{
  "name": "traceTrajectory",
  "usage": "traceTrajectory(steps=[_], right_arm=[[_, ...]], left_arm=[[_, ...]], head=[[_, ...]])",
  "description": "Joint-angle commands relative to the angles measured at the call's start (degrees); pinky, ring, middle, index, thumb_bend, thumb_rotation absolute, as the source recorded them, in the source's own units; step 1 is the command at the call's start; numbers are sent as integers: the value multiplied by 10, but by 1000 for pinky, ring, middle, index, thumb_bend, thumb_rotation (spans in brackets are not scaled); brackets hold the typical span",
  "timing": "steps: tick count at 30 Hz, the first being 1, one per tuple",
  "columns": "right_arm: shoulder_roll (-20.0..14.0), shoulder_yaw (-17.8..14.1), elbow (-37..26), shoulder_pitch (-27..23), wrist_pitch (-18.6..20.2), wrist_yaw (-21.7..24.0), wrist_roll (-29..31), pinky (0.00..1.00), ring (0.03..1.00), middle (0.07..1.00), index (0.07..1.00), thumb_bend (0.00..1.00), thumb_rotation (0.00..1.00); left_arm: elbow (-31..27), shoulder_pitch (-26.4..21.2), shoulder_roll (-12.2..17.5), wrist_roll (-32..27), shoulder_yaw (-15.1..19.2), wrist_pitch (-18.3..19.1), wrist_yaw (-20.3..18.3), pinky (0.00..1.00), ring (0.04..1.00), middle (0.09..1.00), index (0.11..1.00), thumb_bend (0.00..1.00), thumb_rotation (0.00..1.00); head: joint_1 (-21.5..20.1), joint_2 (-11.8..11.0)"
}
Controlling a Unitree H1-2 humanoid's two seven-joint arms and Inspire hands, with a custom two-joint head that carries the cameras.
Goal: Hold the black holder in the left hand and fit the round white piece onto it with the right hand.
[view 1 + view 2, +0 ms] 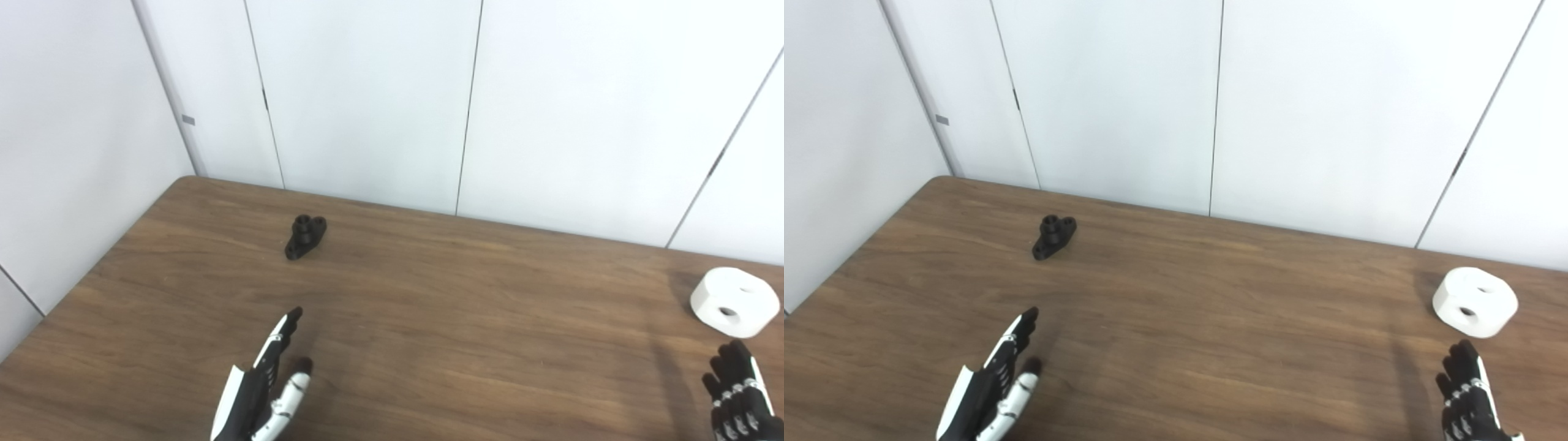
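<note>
The small black holder (pixel 305 237) lies on the brown table (pixel 429 306), toward the far left, with a short post standing up from it. The round white piece (pixel 734 302), with two holes in its top, sits at the far right of the table. My left hand (pixel 263 386) is at the near edge, well short of the holder, open with fingers stretched forward and nothing in it. My right hand (pixel 738 392) is low at the right edge, just short of the white piece, fingers apart and empty; its lower part is cut off by the frame.
White wall panels (pixel 367 92) stand right behind the table's far edge and along its left side. The table's left edge runs diagonally from the far corner to the near left.
</note>
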Motion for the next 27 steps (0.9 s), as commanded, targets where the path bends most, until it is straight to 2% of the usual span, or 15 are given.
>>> traceTrajectory(steps=[1,5,8,10,12,16,20,24,27], right_arm=[[-4,-2,59,50,-6,-2,-4,1000,993,977,993,643,1000],[-4,-1,57,51,-2,-3,-5,1000,998,981,993,611,1000],[-5,-1,52,51,7,-3,-5,1000,1000,994,999,587,1000],[-6,0,50,52,9,-4,-9,1000,1000,996,1000,583,1000],[-4,0,47,52,11,-7,-14,1000,1000,994,1000,588,1000],[-1,0,50,50,10,-7,-11,1000,1000,995,1000,591,1000],[0,0,51,49,9,-9,-13,1000,1000,992,1000,599,1000],[4,0,53,49,9,-11,-8,1000,1000,989,998,601,1000],[5,1,54,49,10,-13,-12,1000,1000,985,993,621,1000]], left_arm=[[-5,8,-28,26,-10,18,9,939,972,974,959,367,409],[-33,-3,-26,63,-9,41,21,916,960,969,945,441,215],[-53,-23,-31,108,-3,66,41,921,950,951,927,536,150],[-67,-32,-34,156,0,96,52,933,950,947,919,590,174],[-77,-43,-29,202,2,120,63,960,962,948,915,639,243],[-77,-75,-13,252,11,143,86,981,978,941,906,720,327],[-72,-103,-2,275,26,163,100,970,972,927,891,742,352],[-70,-135,9,287,50,191,95,999,977,930,885,764,389],[-69,-155,17,291,63,209,90,985,978,934,877,755,390]], head=[[-3,3],[-8,5],[-7,4],[-8,6],[-9,7],[-8,6],[-8,6],[-10,5],[-10,5]])
